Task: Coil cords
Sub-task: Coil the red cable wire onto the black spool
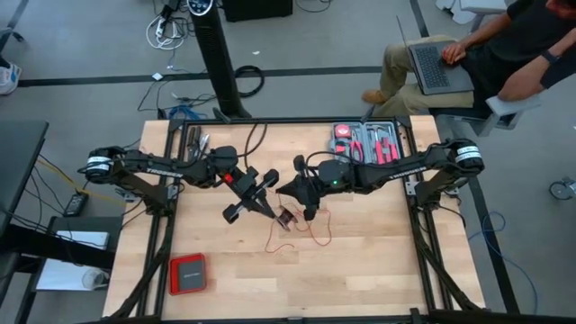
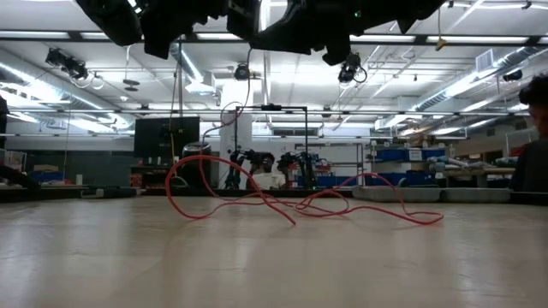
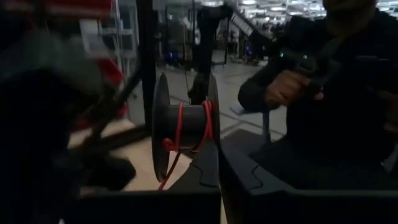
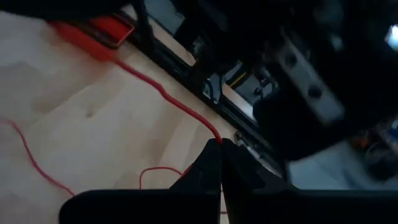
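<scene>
Left wrist view shows the left end effector (image 3: 217,165) closed on a spool (image 3: 183,127); the right end effector (image 4: 221,165) pinches the red cord (image 1: 306,229), mostly loose on the tabletop (image 1: 378,261). Feed with light tension, probably guiding turns evenly.

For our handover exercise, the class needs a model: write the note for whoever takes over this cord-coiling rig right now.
Left gripper: shut on the small black spool, held above mid-table.
Right gripper: shut on the thin red wire cord, close beside the left one.
Done: a few red turns sit on the spool.
Left: most of the cord lies in loose loops on the wooden table; wind it on.
</scene>
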Robot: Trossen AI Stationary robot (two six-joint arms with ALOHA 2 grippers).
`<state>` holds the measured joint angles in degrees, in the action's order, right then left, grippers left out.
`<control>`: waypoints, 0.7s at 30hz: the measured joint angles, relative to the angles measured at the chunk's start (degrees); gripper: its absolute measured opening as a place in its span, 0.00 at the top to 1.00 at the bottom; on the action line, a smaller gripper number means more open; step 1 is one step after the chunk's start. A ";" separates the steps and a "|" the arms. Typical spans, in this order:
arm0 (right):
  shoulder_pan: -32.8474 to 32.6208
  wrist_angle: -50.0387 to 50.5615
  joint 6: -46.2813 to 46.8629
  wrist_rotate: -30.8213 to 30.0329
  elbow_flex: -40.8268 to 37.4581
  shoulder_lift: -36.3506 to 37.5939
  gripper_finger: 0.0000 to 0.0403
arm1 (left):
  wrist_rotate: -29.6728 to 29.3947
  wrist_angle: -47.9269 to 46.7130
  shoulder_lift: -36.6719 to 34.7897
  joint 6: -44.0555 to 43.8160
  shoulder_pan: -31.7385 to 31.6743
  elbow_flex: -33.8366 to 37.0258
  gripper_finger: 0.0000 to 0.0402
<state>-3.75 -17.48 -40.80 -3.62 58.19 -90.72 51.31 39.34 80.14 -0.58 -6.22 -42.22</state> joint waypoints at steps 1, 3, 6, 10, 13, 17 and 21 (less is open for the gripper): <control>-0.26 -0.03 -2.00 0.04 0.00 0.00 1.00 | 0.02 -1.18 0.00 -0.09 0.00 0.01 1.00; -0.61 -0.07 -4.61 0.40 0.00 0.00 1.00 | 0.02 -2.40 0.00 -0.64 0.00 0.02 1.00; -1.09 -0.47 -7.69 4.11 0.00 0.00 1.00 | 0.00 -3.73 0.00 -1.58 -0.05 0.02 1.00; -1.99 -1.20 -9.69 8.13 0.00 0.00 1.00 | -0.07 -5.91 0.00 -1.62 -0.07 0.02 1.00; -2.18 -1.91 -9.96 9.59 0.00 0.00 1.00 | -0.83 -6.78 0.00 -1.36 -0.02 0.02 1.00; -2.16 -4.93 -9.46 7.90 -0.02 0.00 1.00 | -1.15 -6.61 0.00 -1.27 -0.09 0.02 1.00; -2.16 -5.34 -9.90 9.49 -0.02 0.02 1.00 | -1.29 -7.57 0.00 -1.14 -0.11 0.02 1.00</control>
<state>-5.91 -22.82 -50.70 5.87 58.17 -90.70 50.02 31.77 80.14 -1.72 -6.32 -42.19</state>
